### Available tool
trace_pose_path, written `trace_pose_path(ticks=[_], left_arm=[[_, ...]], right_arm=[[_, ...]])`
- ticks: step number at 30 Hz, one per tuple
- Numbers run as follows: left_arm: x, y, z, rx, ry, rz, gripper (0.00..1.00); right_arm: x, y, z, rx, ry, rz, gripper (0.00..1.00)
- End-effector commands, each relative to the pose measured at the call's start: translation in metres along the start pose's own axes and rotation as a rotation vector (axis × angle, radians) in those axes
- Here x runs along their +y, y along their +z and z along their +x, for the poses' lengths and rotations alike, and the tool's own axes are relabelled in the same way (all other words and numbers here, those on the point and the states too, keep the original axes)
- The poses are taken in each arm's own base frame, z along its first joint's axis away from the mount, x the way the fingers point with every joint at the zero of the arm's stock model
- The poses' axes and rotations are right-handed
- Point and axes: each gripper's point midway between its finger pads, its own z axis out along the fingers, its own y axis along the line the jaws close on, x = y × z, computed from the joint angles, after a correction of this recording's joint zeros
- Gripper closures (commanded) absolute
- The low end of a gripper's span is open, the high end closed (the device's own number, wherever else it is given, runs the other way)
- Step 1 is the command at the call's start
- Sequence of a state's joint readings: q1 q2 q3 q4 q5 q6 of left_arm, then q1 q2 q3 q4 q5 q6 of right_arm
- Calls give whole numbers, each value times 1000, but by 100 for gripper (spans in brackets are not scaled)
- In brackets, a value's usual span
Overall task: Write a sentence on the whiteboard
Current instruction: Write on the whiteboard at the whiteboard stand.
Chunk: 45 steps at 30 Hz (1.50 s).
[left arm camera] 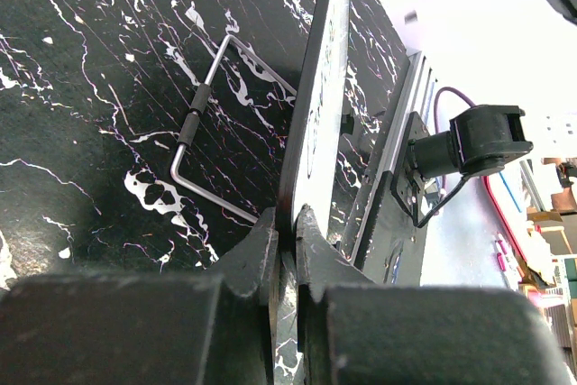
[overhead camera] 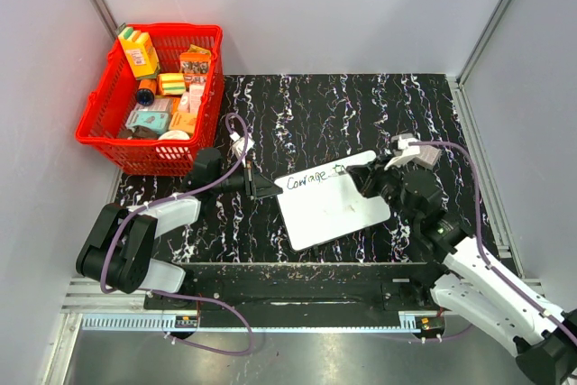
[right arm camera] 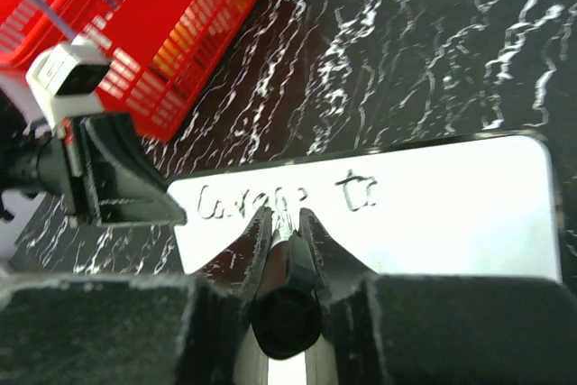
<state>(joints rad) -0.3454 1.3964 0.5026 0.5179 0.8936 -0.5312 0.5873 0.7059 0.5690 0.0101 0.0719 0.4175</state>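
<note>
The whiteboard (overhead camera: 334,209) lies flat on the black marbled table, slightly slanted. The sentence (overhead camera: 312,178) runs along its top edge as dark handwriting reading roughly "Courage to" (right arm camera: 356,191). My left gripper (overhead camera: 267,190) is shut on the board's left edge. In the left wrist view the whiteboard (left arm camera: 315,96) shows edge-on, pinched between the left gripper's (left arm camera: 288,218) jaws. My right gripper (right arm camera: 287,215) is shut on a black marker (right arm camera: 288,313). The marker's tip is held over the writing.
A red basket (overhead camera: 99,119) full of small packages stands at the table's back left corner. A bent metal wire with a black sleeve (left arm camera: 203,123) lies against the marbled surface beside the board. An aluminium rail (overhead camera: 270,313) runs along the near edge.
</note>
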Motion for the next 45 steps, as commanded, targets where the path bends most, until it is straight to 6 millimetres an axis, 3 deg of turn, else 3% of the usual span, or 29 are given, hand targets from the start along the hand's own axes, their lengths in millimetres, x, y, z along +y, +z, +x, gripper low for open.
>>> trace_pose_path(ticks=[1, 6, 18, 28, 45], left_arm=[[27, 2, 5, 1, 110, -94, 100], [27, 2, 3, -1, 115, -95, 100], [26, 2, 4, -1, 113, -93, 100], [26, 2, 4, -1, 114, -91, 100], [25, 3, 4, 1, 113, -88, 100]], right_arm=[[25, 0, -7, -27, -54, -37, 100], [48, -2, 3, -11, -87, -77, 100], [83, 2, 37, 23, -115, -127, 100], [91, 12, 57, 30, -148, -103, 100], [95, 17, 66, 44, -131, -114, 100]])
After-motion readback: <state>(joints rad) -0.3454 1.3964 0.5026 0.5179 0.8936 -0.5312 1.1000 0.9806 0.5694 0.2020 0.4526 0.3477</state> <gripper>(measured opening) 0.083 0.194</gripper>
